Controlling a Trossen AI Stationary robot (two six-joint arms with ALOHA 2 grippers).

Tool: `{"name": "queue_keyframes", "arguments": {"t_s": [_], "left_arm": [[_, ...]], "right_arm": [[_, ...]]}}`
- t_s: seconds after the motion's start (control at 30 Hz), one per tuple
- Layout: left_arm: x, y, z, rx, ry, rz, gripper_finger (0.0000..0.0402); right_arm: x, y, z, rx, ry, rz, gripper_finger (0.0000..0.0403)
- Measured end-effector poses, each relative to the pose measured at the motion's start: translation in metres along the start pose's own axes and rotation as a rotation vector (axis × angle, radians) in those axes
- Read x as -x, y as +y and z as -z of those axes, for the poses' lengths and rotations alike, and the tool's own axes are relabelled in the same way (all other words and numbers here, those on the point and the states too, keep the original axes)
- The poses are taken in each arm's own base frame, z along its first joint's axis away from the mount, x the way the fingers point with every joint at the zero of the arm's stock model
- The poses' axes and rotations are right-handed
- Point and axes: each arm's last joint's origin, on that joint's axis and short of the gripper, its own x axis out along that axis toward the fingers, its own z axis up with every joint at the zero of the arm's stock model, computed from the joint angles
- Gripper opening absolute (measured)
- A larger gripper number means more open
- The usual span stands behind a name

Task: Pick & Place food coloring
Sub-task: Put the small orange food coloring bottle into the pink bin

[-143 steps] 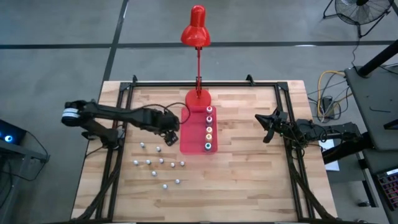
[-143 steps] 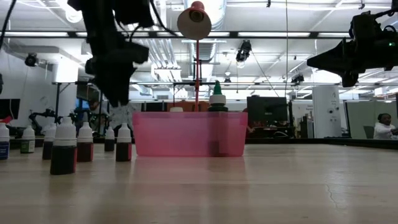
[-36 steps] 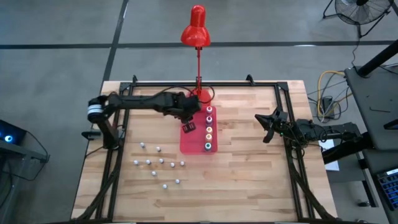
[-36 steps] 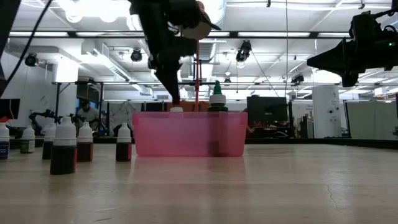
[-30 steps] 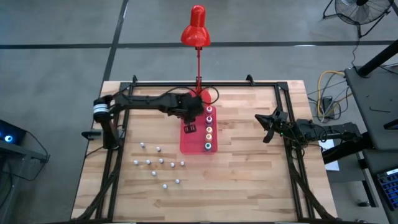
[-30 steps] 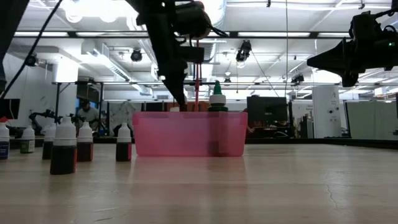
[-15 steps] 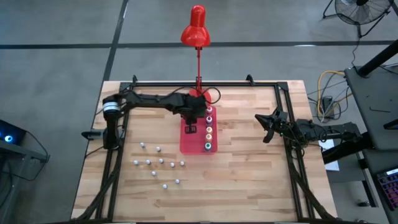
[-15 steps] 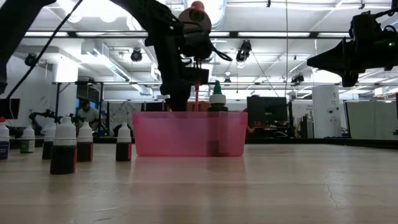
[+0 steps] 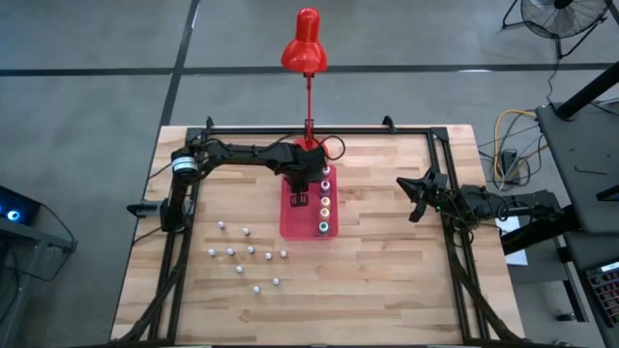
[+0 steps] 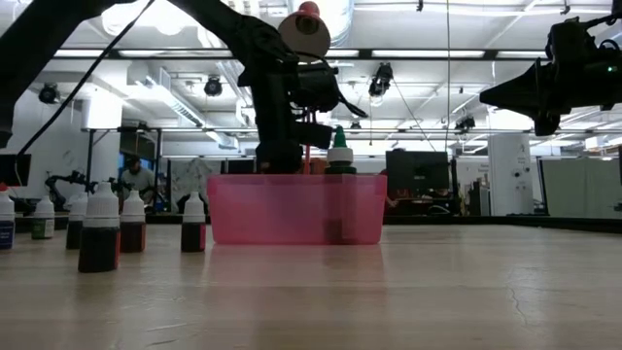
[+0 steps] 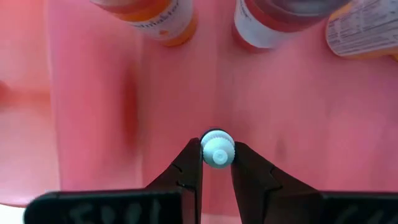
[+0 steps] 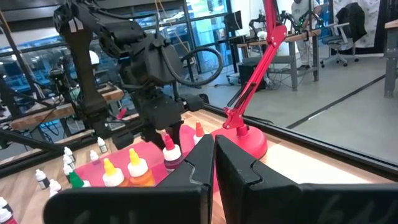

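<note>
Table: one wooden top with both arms on it.
Lamp: one red desk lamp at the far edge.
Tray: one flat red tray at the middle.
Left gripper: inside the tray, fingers clamped on one small white-capped bottle.
Right gripper: waiting well right of the tray, fingers together.
Capped bottles: five in a row in the tray.
Loose bottles: about eleven small ones on the wood left of the tray.
</note>
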Motion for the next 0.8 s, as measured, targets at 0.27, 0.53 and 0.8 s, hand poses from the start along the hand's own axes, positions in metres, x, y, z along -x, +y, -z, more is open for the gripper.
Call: {"name": "queue_keyframes", "arguments": {"t_s": [0.27,0.53,0.8], "left_arm": [[-0.0040,0.0000,0.0040,0.002,0.027,0.014,0.0039],[-0.0042,0.0008,0.0043,0.005,0.027,0.013,0.0056],[-0.0088,0.0004,0.0049,0.019,0.006,0.008,0.0058]], "right_arm": [[0.0000,0.0000,0.0000,0.000,0.000,0.000,0.0009],[0.0000,0.0000,0.0000,0.000,0.000,-0.001,0.0009],[0.0000,0.0000,0.0000,0.000,0.000,0.000,0.0009]]}}
